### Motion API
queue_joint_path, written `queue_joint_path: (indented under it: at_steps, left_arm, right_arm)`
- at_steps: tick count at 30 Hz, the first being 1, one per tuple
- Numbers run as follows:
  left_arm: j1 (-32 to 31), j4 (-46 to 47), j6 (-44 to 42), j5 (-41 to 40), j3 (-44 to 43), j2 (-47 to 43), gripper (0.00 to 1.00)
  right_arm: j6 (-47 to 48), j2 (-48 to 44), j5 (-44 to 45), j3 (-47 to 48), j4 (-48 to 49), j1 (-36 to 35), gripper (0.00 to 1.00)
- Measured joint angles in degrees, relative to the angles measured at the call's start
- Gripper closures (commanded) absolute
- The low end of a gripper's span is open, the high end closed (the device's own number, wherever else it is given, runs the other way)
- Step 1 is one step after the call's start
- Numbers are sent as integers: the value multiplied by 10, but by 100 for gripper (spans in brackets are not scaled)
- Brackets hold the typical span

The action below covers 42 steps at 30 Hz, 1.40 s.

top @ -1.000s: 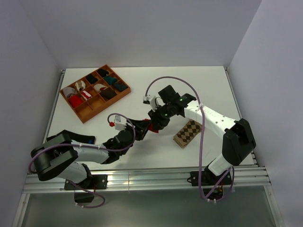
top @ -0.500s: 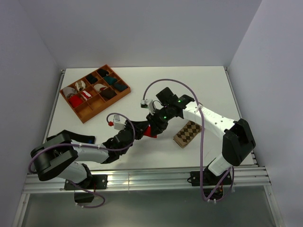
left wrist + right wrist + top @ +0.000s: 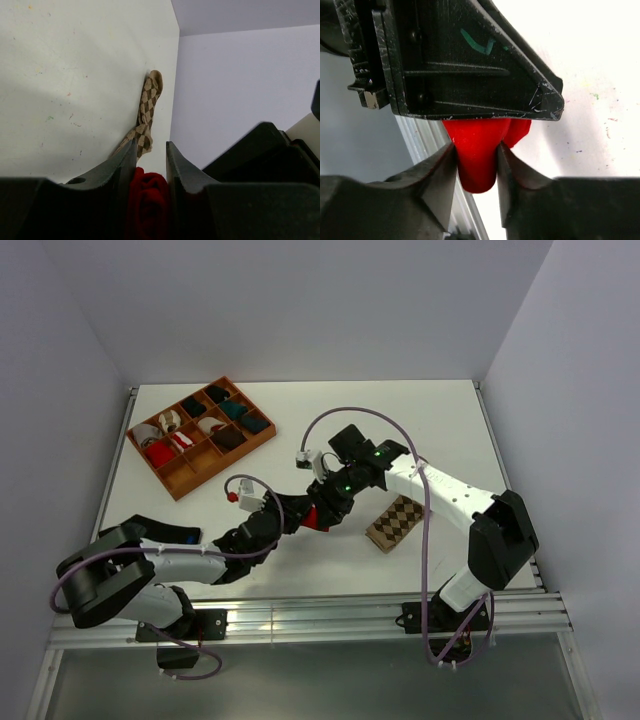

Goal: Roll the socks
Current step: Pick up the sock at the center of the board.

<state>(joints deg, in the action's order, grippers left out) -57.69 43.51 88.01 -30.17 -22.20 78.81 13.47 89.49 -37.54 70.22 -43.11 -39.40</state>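
Observation:
The red sock (image 3: 318, 517) is bunched into a roll and hangs between both grippers above the middle of the table. My left gripper (image 3: 300, 518) is shut on it; the red roll (image 3: 147, 200) fills the gap between the fingers (image 3: 125, 165). From the other side my right gripper (image 3: 326, 508) is opening to let go of a lobe of the red sock (image 3: 477, 155), and both fingers touch the fabric. The left gripper's black body (image 3: 460, 60) sits just above. The tan-and-brown argyle sock (image 3: 397, 523) lies flat on the table to the right, apart from both grippers, and also shows as the argyle sock (image 3: 146, 112).
A wooden divided tray (image 3: 178, 483) at the back left holds several rolled socks. A dark piece of fabric (image 3: 165, 531) lies by the left arm. An aluminium rail (image 3: 330, 615) runs along the table's near edge.
The left gripper has closed on the red sock. The right gripper and the sock have shifted slightly toward the near edge. The argyle sock has not moved.

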Motion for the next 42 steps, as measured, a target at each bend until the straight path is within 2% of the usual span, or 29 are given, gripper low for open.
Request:
queue_joint_path:
  at_steps: [1,3,11,12,15,24,36,40,42]
  left_arm:
    - [2,2,-6,3,1,-3,100]
    - [6,11,-16,6,8,-7,100]
    - [54,94,-75,66,81,-52,100]
    - [59,102,-83,75,81,-54,100]
    - [72,143,-112,116,81,-58,100]
    - [91,222,-137,218,54,-25,100]
    - [91,271,-137,265,24,24,100]
    - [91,274,-138,270,14,26,100]
    - [90,275,-139,270,12,28,100]
  right_arm:
    - [2,0,-1,2,-4,0,43]
    - [10,0,-12,12,-18,4,36]
    - [65,30,-108,116,-117,65,25]
    - [74,40,-123,125,-130,73,16]
    - [94,71,-158,143,-166,84,13]
    - [120,101,-213,162,-216,84,10]
    - [122,117,-249,168,-226,84,9]
    - [122,118,-255,168,-226,84,13]
    - [120,118,-260,168,-227,84,22]
